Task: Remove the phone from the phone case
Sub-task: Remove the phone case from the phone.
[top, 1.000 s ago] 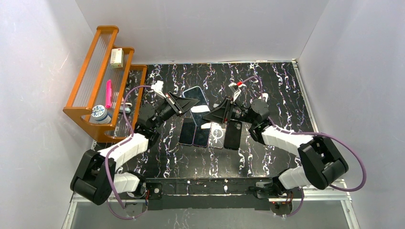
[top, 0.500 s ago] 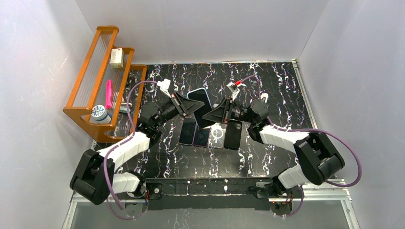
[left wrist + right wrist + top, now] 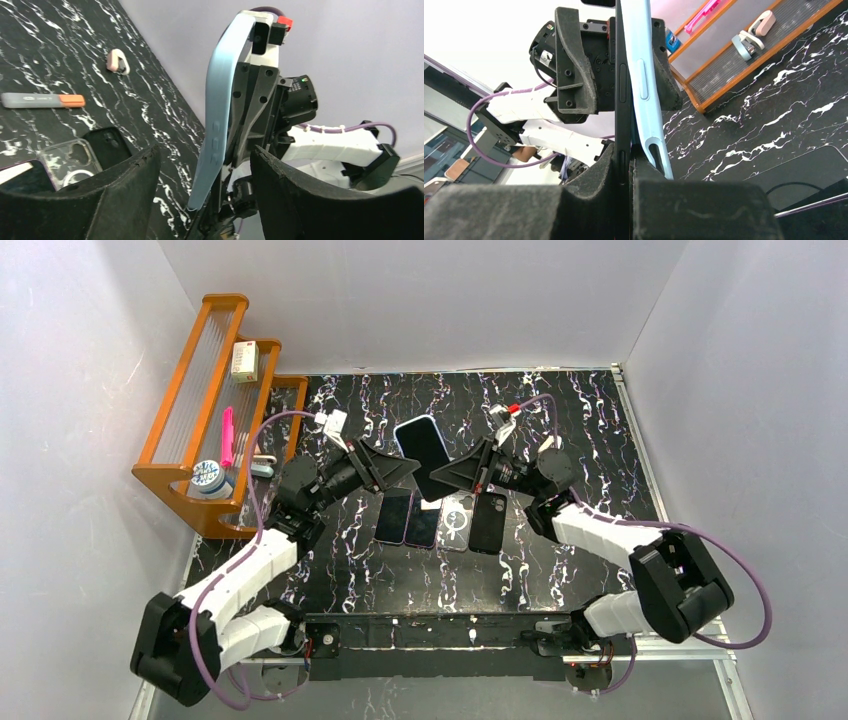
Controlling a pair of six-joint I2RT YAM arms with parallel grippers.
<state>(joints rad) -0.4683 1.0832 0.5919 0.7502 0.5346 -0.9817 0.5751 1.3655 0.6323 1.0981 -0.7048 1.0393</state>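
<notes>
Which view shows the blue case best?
Right wrist: the case stands edge-on beside the dark phone, with its lower end splayed off it. Left wrist shows only the case's curved side with its button bumps. Top external shows the phone's screen, and the case there is at most a thin pale rim.

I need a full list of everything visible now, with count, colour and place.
black slab phone: one, black, clamped in right pincer
soft light-blue phone case: one, light blue, partly peeled off it
clear plastic case: one, transparent, on black marbled table
dark flat phones or cases: three, dark, beside it
grey-and-orange stick: one, on table
orange wooden rack: one, far left, holding small items
left pincer: one, black, open around the case
right pincer: one, black, shut on phone
</notes>
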